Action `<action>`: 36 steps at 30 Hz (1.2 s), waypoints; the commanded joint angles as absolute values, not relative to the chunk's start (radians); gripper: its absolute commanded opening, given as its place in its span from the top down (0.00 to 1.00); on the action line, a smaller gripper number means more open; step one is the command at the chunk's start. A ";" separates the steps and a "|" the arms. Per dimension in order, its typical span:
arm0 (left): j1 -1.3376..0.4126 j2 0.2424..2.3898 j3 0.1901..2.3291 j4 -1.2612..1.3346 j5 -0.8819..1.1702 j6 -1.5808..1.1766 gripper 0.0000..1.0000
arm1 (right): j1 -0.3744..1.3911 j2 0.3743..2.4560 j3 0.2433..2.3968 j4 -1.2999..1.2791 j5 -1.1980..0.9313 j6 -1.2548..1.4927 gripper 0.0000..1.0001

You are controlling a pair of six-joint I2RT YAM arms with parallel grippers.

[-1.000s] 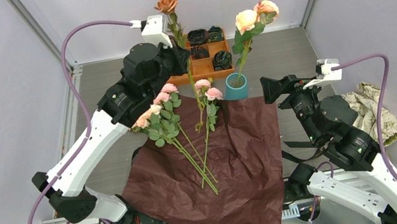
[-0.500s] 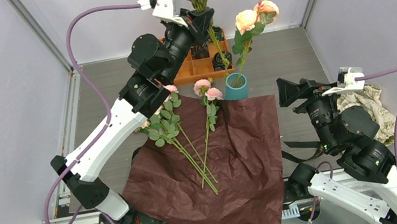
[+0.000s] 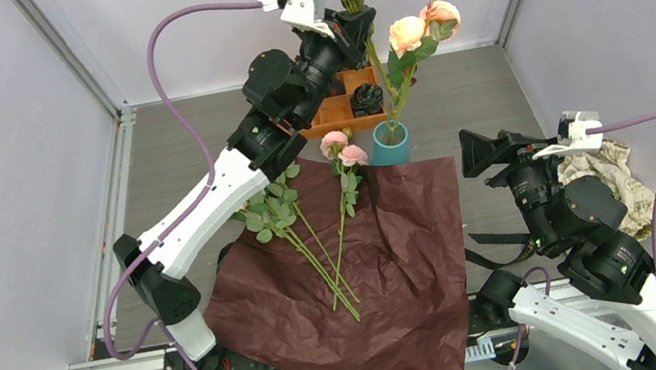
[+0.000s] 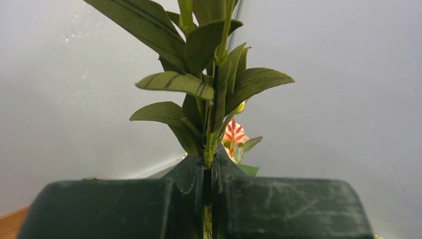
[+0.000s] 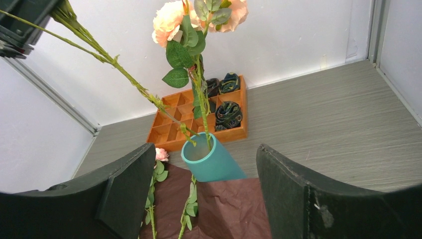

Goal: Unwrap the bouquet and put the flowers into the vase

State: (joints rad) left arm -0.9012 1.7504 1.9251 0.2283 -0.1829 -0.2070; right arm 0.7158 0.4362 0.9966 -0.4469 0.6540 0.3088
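Nearby, orange tray (image 3: 341,124) behind vase (image 3: 390,144); roses (image 3: 409,31) standing inside; paper (image 3: 388,265) just in front.

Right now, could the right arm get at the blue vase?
Probably yes: its open tool faces the vase with nothing standing between them; the flower stems crowd only the vase's top.

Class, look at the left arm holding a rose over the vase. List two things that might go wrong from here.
1. The held rose's stem slants down to the vase rim; if its tip catches there, it may tip the narrow vase.
2. It runs close by the leaves of the roses in the vase, so they might tangle or get dragged out.
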 commanded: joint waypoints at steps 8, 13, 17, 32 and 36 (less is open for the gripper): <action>-0.903 1.710 1.759 0.330 -0.258 -0.267 1.00 | 0.713 0.437 1.008 -0.424 0.666 0.305 0.21; -0.903 1.720 1.684 0.334 -0.297 -0.290 0.94 | 0.713 0.437 1.003 -0.436 0.661 0.316 0.21; -0.903 1.726 1.636 0.329 -0.318 -0.300 0.78 | 0.713 0.433 1.000 -0.442 0.660 0.324 0.21; -0.902 1.701 1.466 0.223 -0.290 -0.450 0.27 | 0.712 0.433 1.005 -0.450 0.617 0.346 0.17; -0.903 1.671 1.425 0.183 -0.282 -0.486 0.28 | 0.713 0.435 1.006 -0.445 0.596 0.356 0.17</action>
